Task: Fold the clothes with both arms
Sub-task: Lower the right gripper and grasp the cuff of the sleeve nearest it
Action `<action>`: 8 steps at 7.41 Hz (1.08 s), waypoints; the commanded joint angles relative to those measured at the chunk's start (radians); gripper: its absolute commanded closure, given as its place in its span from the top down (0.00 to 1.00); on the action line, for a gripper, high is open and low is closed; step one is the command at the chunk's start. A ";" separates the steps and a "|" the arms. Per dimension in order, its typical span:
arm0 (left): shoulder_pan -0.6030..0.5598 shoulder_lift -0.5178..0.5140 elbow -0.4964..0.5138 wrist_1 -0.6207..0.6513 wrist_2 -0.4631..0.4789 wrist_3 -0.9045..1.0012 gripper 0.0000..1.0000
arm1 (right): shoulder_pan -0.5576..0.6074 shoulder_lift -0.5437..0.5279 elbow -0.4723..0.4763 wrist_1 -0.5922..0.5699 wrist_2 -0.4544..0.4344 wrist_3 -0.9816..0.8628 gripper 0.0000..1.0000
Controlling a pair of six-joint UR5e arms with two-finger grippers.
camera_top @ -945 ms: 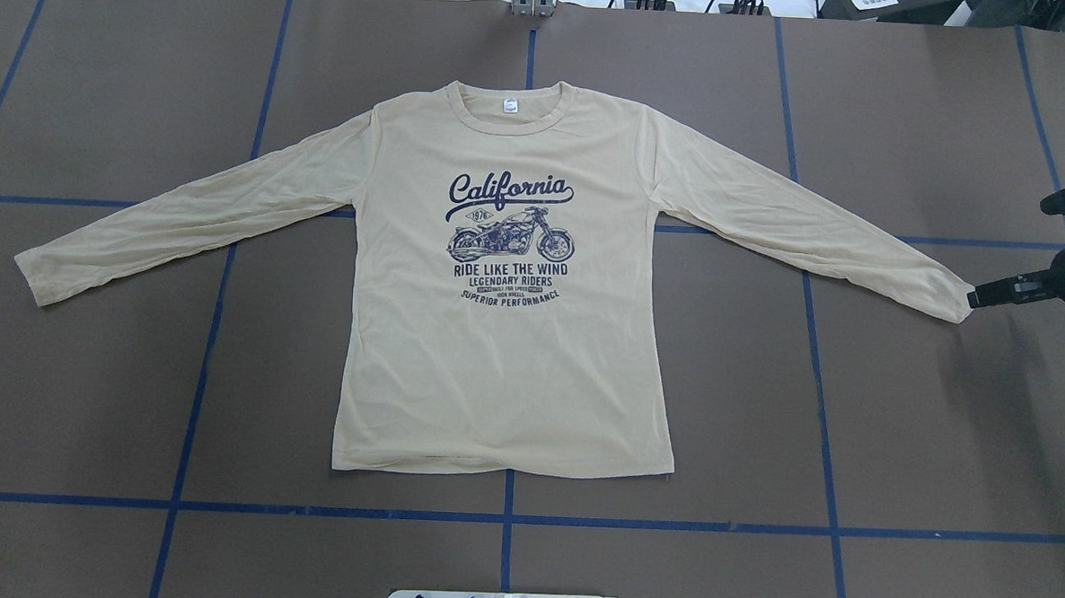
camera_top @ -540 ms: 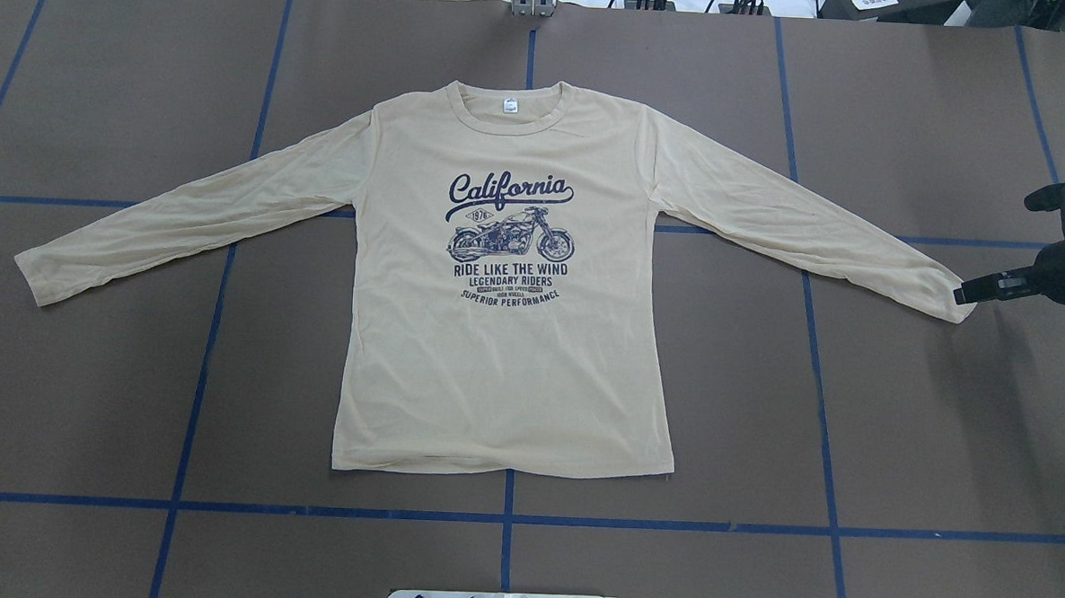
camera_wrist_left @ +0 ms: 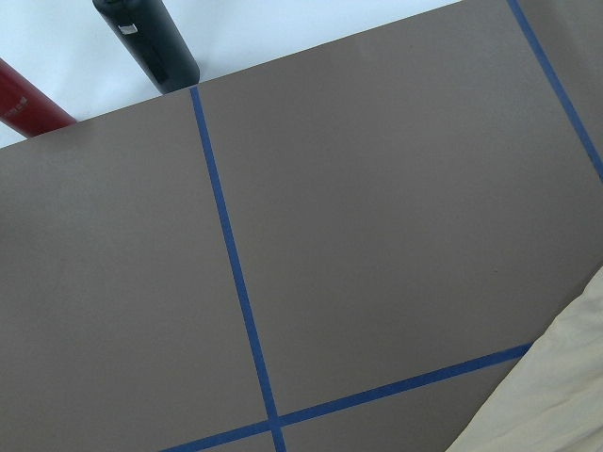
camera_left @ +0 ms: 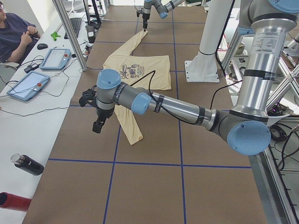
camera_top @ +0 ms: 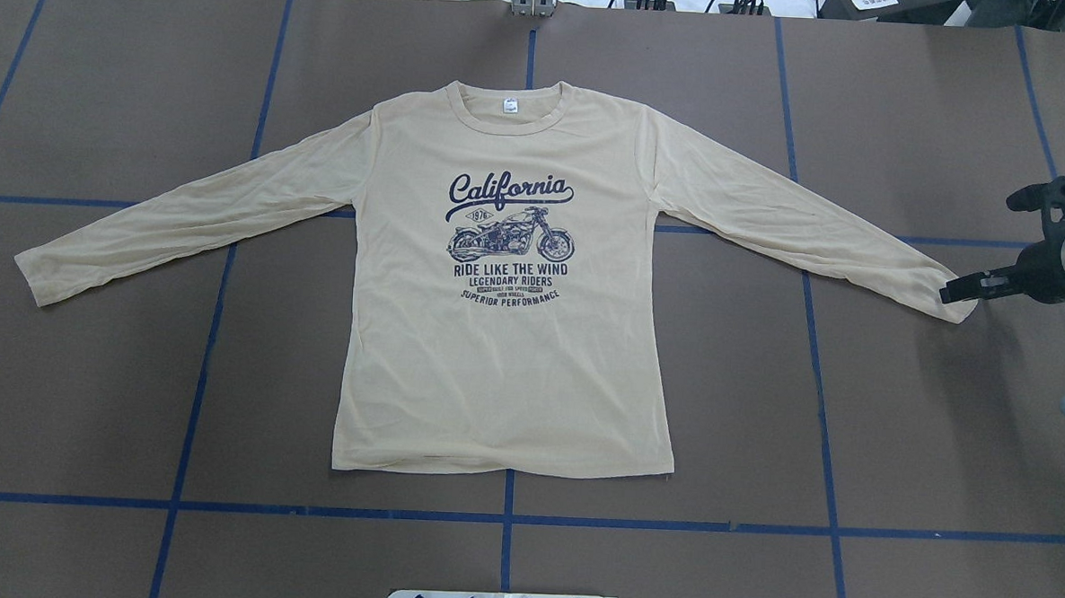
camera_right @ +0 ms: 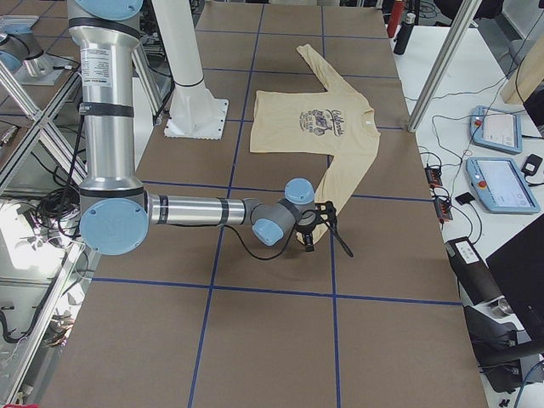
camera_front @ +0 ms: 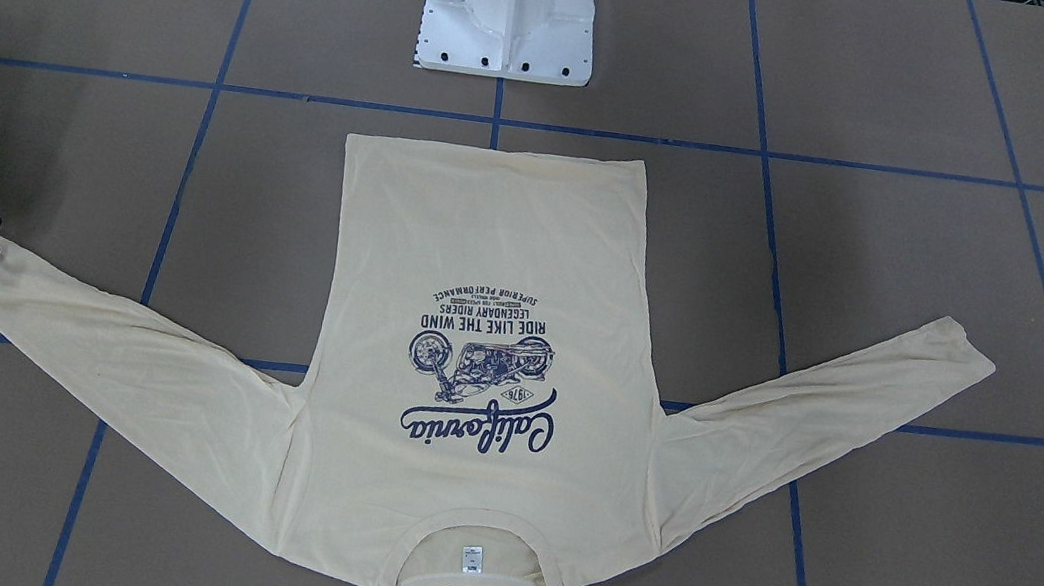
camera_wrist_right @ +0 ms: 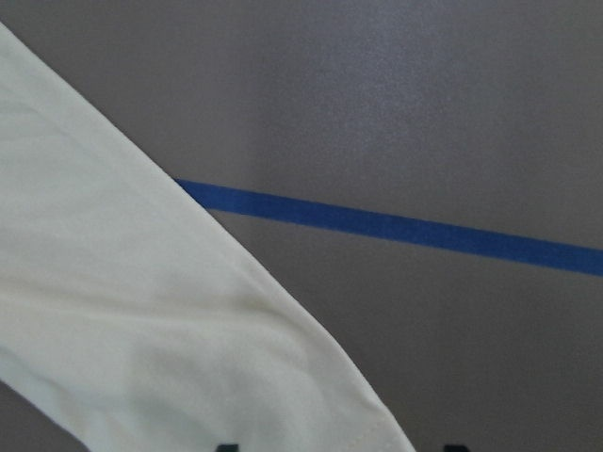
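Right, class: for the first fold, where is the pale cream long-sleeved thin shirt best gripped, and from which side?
Likely a cuff, approached from the brown table's end along the sleeve. The pale cream long-sleeved shirt lies flat with sleeves spread, so each cuff is a free outermost edge; the black right claw sits at one, open.

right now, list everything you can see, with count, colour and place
shirt: one, cream with navy print, flat mid-table, sleeves spread
table: one, brown with blue tape grid
bottles: two, one black, one red, on white bench beside table
tablets: two, blue-grey, same bench
person: one, dark top, seated at bench
pedestal: one, white, robot's edge of table
left gripper: one, black, above table beside left sleeve, open or shut unclear
right gripper: one, black, open at right cuff
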 commanded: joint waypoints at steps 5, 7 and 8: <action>0.000 0.002 0.000 0.000 0.000 0.000 1.00 | -0.003 0.000 -0.007 0.000 -0.001 0.003 0.08; 0.000 0.002 0.000 0.000 0.000 0.000 1.00 | -0.001 0.000 0.007 0.000 0.002 0.003 0.00; 0.000 0.003 0.000 0.000 0.000 0.000 1.00 | -0.001 0.000 0.021 0.000 0.006 0.003 0.00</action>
